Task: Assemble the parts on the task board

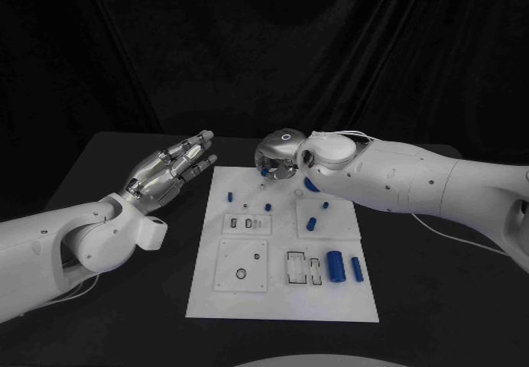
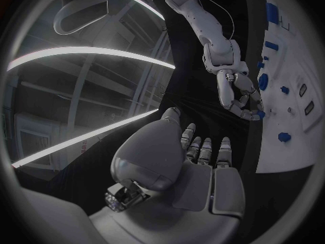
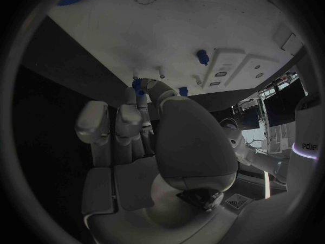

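The white task board (image 1: 281,294) lies in the middle of the black table. Small blue parts stand on its far half (image 1: 231,196) (image 1: 268,206) (image 1: 311,224), and two blue cylinders (image 1: 335,257) (image 1: 356,267) lie on its right side. My right hand (image 1: 278,157) hovers over the board's far edge, fingers curled, pinching a small blue part (image 3: 138,87) between thumb and fingertip; the left wrist view shows this part (image 2: 260,114) at the fingertips too. My left hand (image 1: 171,172) is raised left of the board, fingers spread and holding nothing.
The board has rectangular recesses (image 1: 245,223) (image 1: 300,267) and a ring-shaped hole (image 1: 241,274). A larger blue piece (image 1: 312,185) sits partly hidden under my right forearm (image 1: 408,183), which reaches across the board's far right corner. Bare black table (image 1: 132,306) surrounds the board.
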